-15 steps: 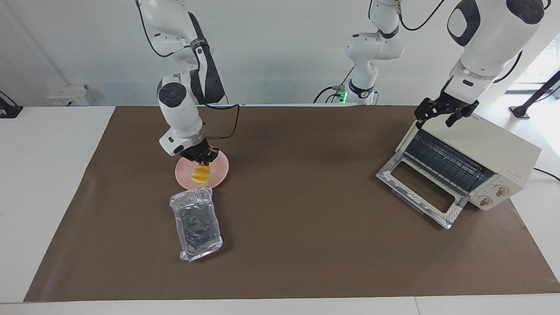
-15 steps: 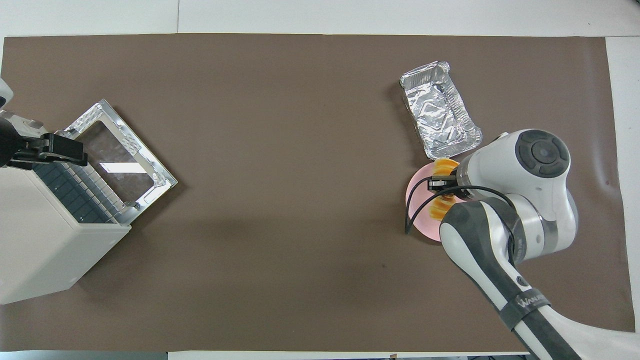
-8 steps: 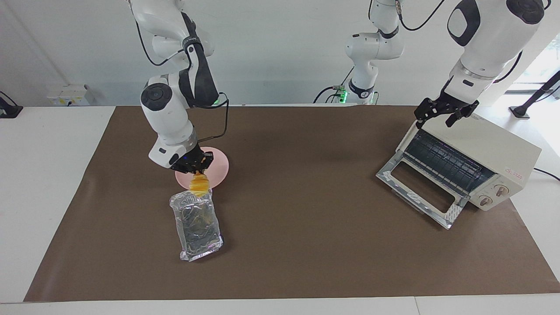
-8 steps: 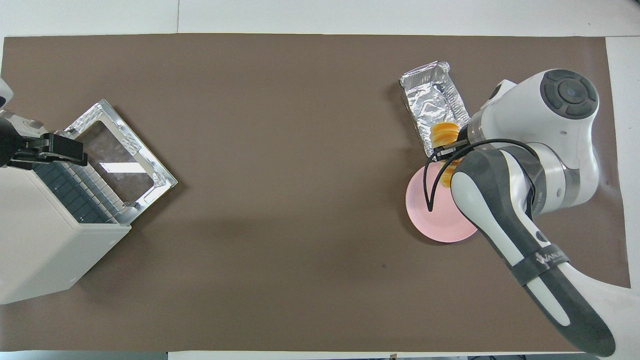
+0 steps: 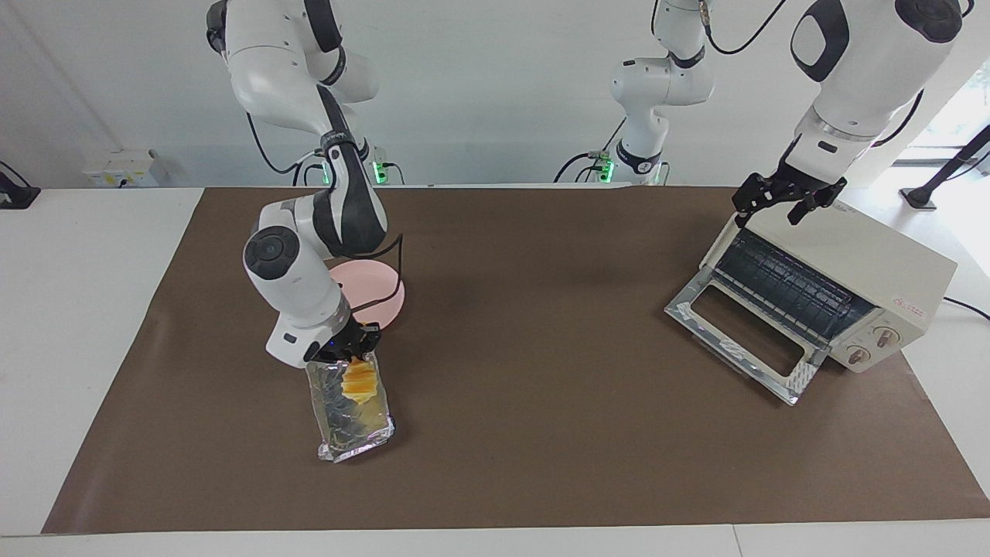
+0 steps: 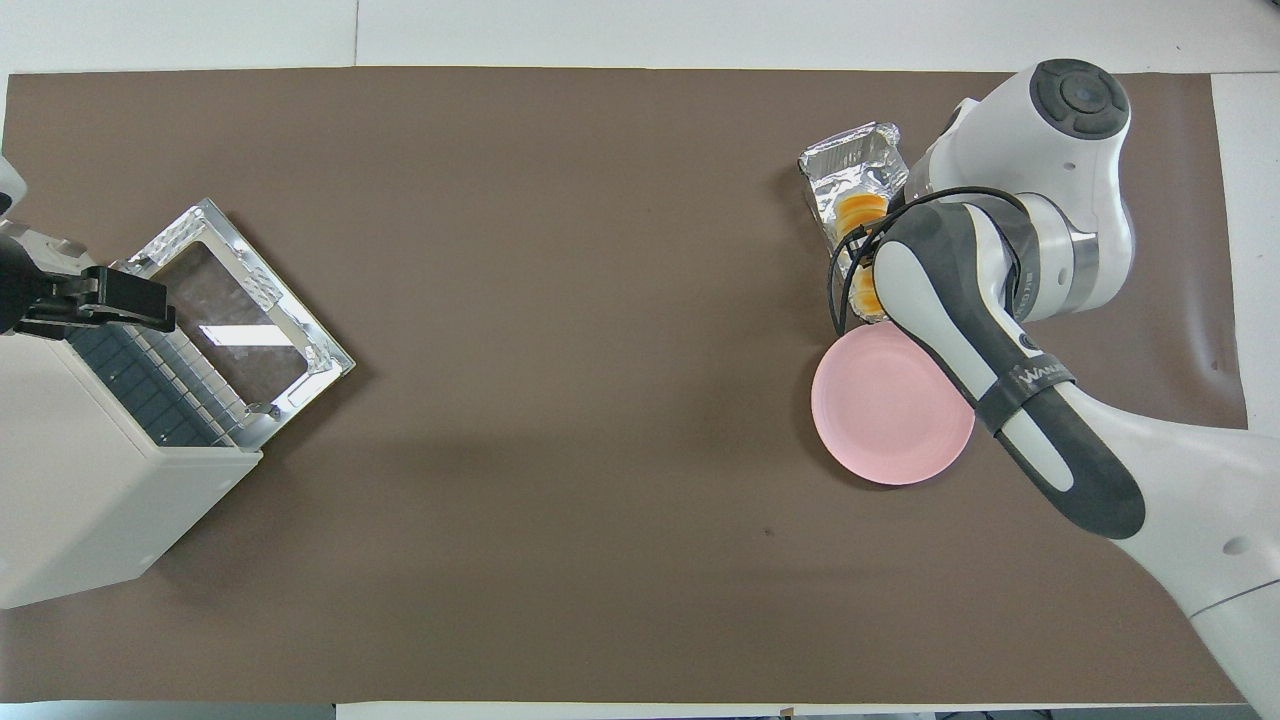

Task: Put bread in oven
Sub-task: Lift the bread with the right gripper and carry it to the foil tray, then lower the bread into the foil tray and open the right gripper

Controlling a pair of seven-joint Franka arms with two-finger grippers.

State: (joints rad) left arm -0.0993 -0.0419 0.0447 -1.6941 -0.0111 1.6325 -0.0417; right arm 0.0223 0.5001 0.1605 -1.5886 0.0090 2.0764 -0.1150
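The bread (image 5: 360, 381), a ridged yellow-orange loaf, hangs low inside the crinkled foil tray (image 5: 354, 424), at the tray's end nearer the robots. My right gripper (image 5: 349, 353) is shut on the loaf's upper end. From overhead the bread (image 6: 860, 211) shows in the foil tray (image 6: 848, 163), partly under my right forearm. The cream-white oven (image 5: 866, 267) stands at the left arm's end of the table with its glass door (image 5: 739, 333) dropped open and the wire rack showing. My left gripper (image 5: 781, 199) waits open just over the oven's top front edge, holding nothing.
An empty pink plate (image 5: 383, 292) sits beside the foil tray, nearer to the robots. A brown mat (image 5: 541, 371) covers the table between tray and oven. A third white arm (image 5: 657, 85) stands at the back.
My right gripper lifted the bread off the pink plate, carried it away from the robots and lowered it into the foil tray. The left arm and the oven stayed still.
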